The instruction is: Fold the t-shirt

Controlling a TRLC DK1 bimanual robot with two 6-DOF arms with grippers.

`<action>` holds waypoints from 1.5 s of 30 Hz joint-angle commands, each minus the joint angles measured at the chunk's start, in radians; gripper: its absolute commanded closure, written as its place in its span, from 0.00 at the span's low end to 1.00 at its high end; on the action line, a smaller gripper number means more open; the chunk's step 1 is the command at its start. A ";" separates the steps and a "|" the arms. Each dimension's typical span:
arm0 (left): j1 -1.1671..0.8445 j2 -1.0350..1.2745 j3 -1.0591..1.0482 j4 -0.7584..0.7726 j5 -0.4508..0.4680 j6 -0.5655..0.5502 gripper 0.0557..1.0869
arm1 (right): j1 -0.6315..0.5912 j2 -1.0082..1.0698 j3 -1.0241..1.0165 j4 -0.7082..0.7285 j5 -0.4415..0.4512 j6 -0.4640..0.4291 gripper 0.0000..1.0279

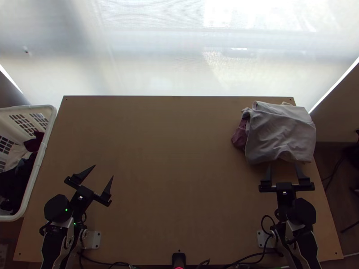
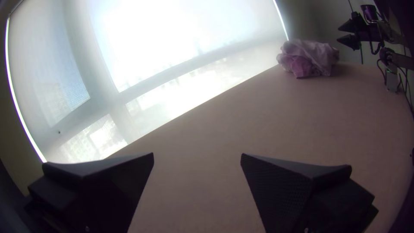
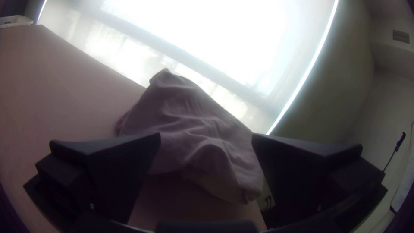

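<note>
From the top view, we see the left pincer (image 1: 103, 171) wide, and the right pincer (image 1: 283, 165) wide near a rumpled pale cloth (image 1: 280, 134) over a purple cloth (image 1: 240, 135), at the worktop's (image 1: 170, 179) far right corner; which is the t-shirt, we cannot tell. In the left wrist view, we find both well apart from the left pincer (image 2: 197, 154). In the right wrist view, we see the pale cloth beyond the right pincer (image 3: 206, 134).

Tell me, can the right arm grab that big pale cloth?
Probably yes. The right gripper is open, its fingers pointing at the near edge of the pale cloth, and I see nothing in the way. I can't tell how high it is, though.
</note>
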 commanded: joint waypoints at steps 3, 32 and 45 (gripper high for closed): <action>0.000 0.000 0.000 0.000 0.000 0.000 0.04 | 0.039 0.000 0.000 -0.014 -0.047 0.001 0.04; -0.333 0.000 0.002 -0.007 0.072 -0.016 0.04 | 0.141 0.011 0.000 -0.029 -0.096 0.088 0.05; -0.181 -0.001 0.011 0.032 -0.014 0.027 0.04 | 0.129 0.170 0.006 0.083 0.005 0.090 0.05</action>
